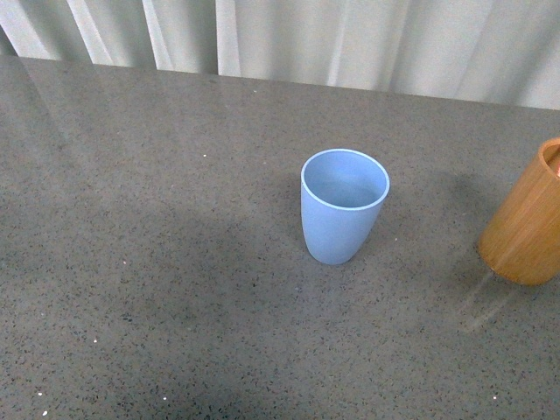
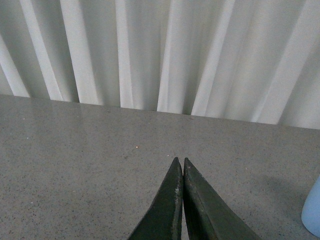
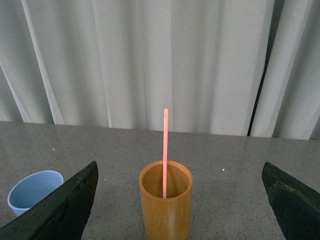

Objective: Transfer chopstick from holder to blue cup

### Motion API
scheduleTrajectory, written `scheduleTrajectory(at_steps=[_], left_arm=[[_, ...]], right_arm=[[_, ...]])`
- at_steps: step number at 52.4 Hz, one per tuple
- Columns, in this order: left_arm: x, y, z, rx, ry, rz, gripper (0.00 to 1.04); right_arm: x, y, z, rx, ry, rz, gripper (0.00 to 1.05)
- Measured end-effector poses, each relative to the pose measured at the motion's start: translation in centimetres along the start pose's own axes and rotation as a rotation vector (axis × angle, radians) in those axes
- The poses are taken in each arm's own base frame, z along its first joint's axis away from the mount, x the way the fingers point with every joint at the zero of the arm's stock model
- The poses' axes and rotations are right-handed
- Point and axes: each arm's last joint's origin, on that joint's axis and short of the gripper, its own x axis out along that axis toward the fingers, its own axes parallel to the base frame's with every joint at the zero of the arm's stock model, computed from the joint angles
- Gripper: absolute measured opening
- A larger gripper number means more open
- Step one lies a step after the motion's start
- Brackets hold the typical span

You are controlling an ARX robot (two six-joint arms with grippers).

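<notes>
The light blue cup (image 1: 344, 206) stands upright and empty near the middle of the grey table. The orange-brown wooden holder (image 1: 525, 217) stands at the right edge of the front view, partly cut off. In the right wrist view one pinkish-red chopstick (image 3: 165, 150) stands upright inside the holder (image 3: 166, 205), rising well above its rim. My right gripper (image 3: 179, 185) is open wide, its jaws on either side of the holder and apart from it. The blue cup (image 3: 32, 190) shows beside it. My left gripper (image 2: 180, 162) is shut and empty above bare table, with the cup's edge (image 2: 312, 212) near it.
The speckled grey tabletop (image 1: 157, 245) runs back to a white pleated curtain (image 1: 350, 39) along its far edge. Neither arm shows in the front view.
</notes>
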Motion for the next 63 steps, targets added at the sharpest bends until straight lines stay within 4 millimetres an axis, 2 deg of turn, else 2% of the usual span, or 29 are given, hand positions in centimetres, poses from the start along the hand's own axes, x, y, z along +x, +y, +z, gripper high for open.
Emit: scheduleTrajectory(at_steps=[18, 25, 40, 41, 44, 48, 54, 55, 59, 63], left_arm=[[-0.6, 0.0, 0.0, 0.000, -0.002, 0.000, 0.04], [-1.7, 0.0, -0.3, 0.001, 0.005, 0.000, 0.04], [-1.7, 0.0, -0.3, 0.001, 0.006, 0.000, 0.04], [-1.7, 0.0, -0.3, 0.001, 0.006, 0.000, 0.04], [-1.7, 0.0, -0.3, 0.001, 0.006, 0.001, 0.04], [-1.7, 0.0, -0.3, 0.001, 0.006, 0.000, 0.14], [-1.7, 0.0, -0.3, 0.001, 0.006, 0.000, 0.32], [-1.7, 0.0, -0.3, 0.001, 0.006, 0.000, 0.34], [-1.7, 0.0, -0.3, 0.001, 0.006, 0.001, 0.51], [-1.7, 0.0, -0.3, 0.001, 0.006, 0.000, 0.64]], right_arm=[[0.0, 0.0, 0.0, 0.000, 0.000, 0.000, 0.95], [0.0, 0.0, 0.0, 0.000, 0.000, 0.000, 0.95], [0.0, 0.0, 0.0, 0.000, 0.001, -0.001, 0.95], [0.0, 0.0, -0.1, 0.014, 0.031, -0.017, 0.95], [0.4, -0.5, -0.1, 0.075, 0.324, -0.119, 0.95], [1.6, -1.4, -0.1, 0.108, 0.435, -0.143, 0.95], [3.8, -2.9, 0.7, 0.119, 0.425, -0.131, 0.95], [4.4, -3.3, 1.0, 0.117, 0.418, -0.125, 0.95], [7.9, -4.5, 2.2, 0.075, 0.410, -0.028, 0.95], [10.5, -5.0, 2.2, 0.048, 0.453, 0.054, 0.95]])
